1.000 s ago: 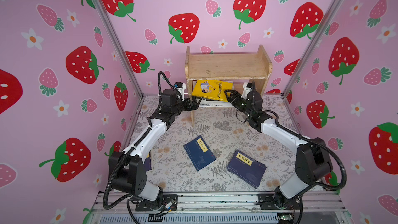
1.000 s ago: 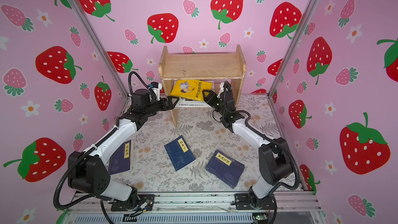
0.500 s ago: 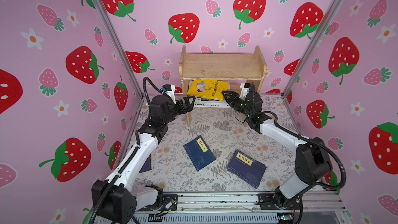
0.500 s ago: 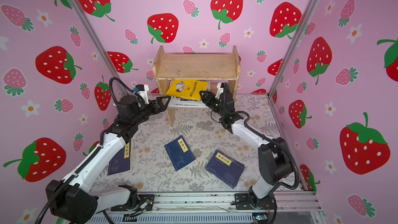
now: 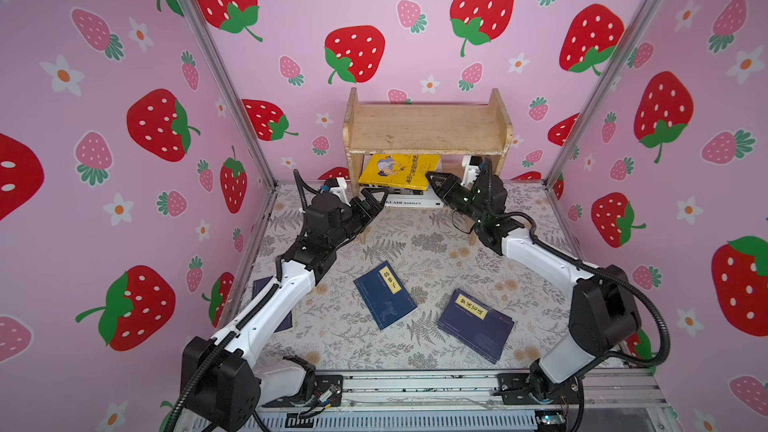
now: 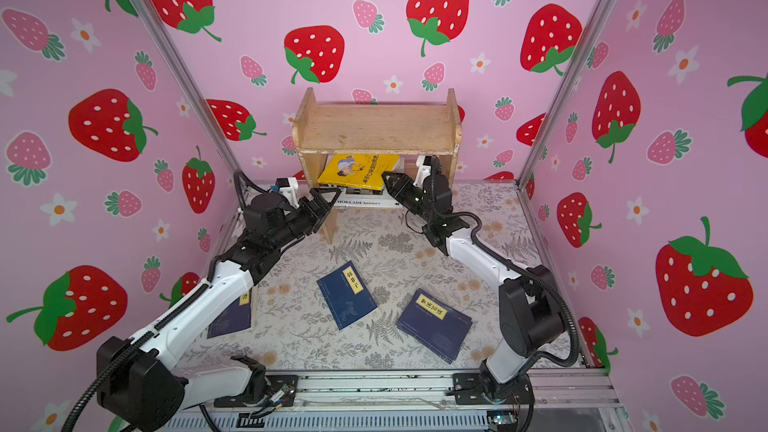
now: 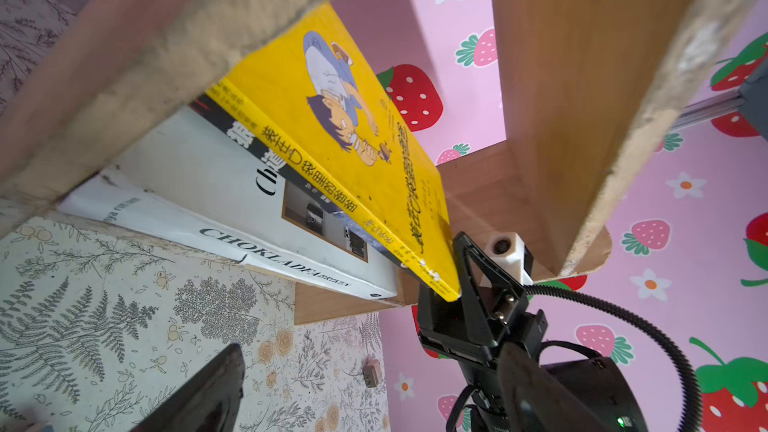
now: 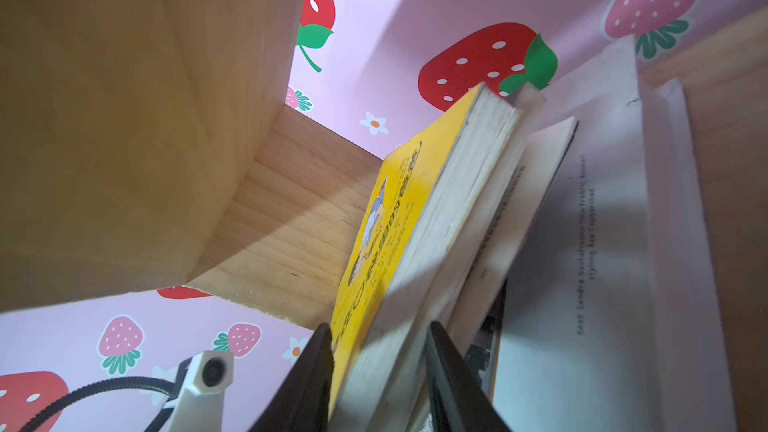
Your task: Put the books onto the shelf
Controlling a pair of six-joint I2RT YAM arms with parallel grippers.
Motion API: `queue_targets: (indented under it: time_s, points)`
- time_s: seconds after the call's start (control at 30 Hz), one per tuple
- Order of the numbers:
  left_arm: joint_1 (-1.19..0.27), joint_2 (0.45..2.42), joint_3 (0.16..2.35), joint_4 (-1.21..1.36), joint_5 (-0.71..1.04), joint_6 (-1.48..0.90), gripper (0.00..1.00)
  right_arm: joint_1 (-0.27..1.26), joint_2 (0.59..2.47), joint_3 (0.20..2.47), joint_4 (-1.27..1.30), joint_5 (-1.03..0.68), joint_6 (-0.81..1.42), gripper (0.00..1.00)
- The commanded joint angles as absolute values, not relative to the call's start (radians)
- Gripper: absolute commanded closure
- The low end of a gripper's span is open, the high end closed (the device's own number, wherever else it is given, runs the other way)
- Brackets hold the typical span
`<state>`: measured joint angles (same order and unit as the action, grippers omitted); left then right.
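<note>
The wooden shelf (image 5: 424, 128) (image 6: 374, 126) stands at the back wall. On its lower tier lies the white "Chokladfabriken" book (image 5: 409, 202) (image 7: 199, 184), with a dark book (image 7: 232, 126) on it. The yellow cartoon book (image 5: 395, 170) (image 7: 332, 139) (image 8: 386, 234) leans tilted on top. My right gripper (image 5: 432, 178) (image 8: 379, 330) is shut on the yellow book's near corner. My left gripper (image 5: 376, 197) (image 7: 374, 401) hangs open and empty by the shelf's front left leg. Two navy books (image 5: 384, 295) (image 5: 476, 324) lie flat on the table, and a third (image 6: 230, 317) lies partly under my left arm.
The floral table mat (image 5: 415, 243) is walled in by strawberry-print panels on three sides. The shelf's top tier (image 6: 374, 135) holds nothing. A metal rail (image 5: 415, 384) runs along the front edge.
The right jaws have closed on the yellow book. The shelf with its books has slid a little to the left. My left arm has lowered its elbow, its gripper staying open.
</note>
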<state>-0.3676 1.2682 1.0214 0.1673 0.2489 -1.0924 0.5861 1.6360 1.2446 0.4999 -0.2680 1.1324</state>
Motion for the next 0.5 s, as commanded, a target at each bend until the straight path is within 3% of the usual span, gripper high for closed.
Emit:
queue_targets:
  time_s: [0.0,0.47]
  points:
    - [-0.375,1.301,1.018,0.290,0.187,-1.215,0.05,0.624,1.635,1.291,0.583,-0.351,1.146,0.60]
    - [-0.380,1.455,1.057,0.478,0.098,-1.365,0.13,0.624,1.654,1.299,0.588,-0.371,1.158,0.59]
